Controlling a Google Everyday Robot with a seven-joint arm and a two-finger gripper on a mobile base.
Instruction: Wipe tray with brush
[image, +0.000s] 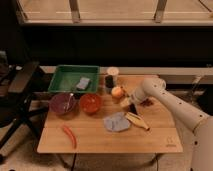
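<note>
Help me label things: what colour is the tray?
Green tray, camera view; the gripper is low, right of the red bowl.

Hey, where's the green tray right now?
In the camera view the green tray sits at the far left corner of the table, right behind the purple bowl and red bowl; the pincer is lower right of it, mid-table.

Gripper (131, 106): low over the right half of the table (100, 145), just right of a round fruit (117, 91). Its tip blurs into the things around it.

Brush (133, 109): only a dark sliver shows at the gripper. The bristle end is indistinguishable, and contact cannot be told.

Arm (170, 102): cut off by the right and bottom edges.

Grey item (83, 83) in the tray (65, 75): too blurred to identify.

Purple bowl (52, 102): contents indistinct.

Chair (20, 87): cut by the left edge.
</note>
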